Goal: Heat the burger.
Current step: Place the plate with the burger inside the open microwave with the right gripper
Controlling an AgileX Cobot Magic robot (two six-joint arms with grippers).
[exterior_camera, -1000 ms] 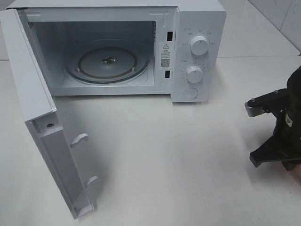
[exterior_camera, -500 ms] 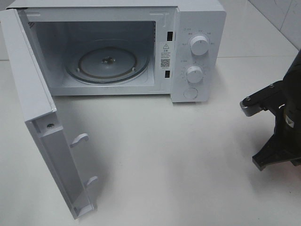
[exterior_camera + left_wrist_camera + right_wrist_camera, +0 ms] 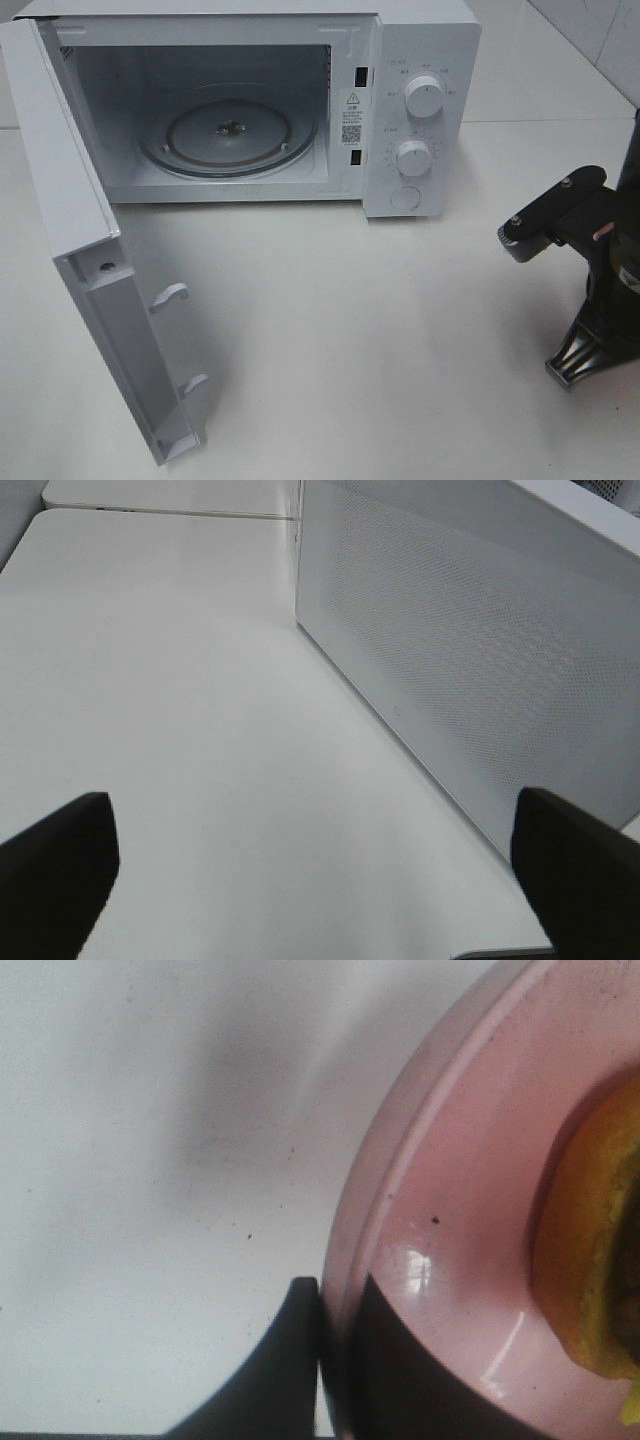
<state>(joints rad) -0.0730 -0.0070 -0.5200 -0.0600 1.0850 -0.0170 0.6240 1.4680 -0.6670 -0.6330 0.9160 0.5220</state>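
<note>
In the right wrist view, the burger shows only as a golden-brown edge with a bit of yellow, lying on a round pink plate. My right gripper is shut on the plate's rim, one dark finger outside it and one inside. The exterior high view shows neither plate nor burger, only my right arm at the right edge of the table. My left gripper stands open over bare tabletop beside the microwave door, with nothing between its fingers.
The white microwave stands at the back with its door swung wide open to the left. Its glass turntable is bare. The door's perforated outer face is close beside my left gripper.
In the exterior high view my right arm has risen and looms larger, reaching slightly farther left. The microwave and its door have not moved.
</note>
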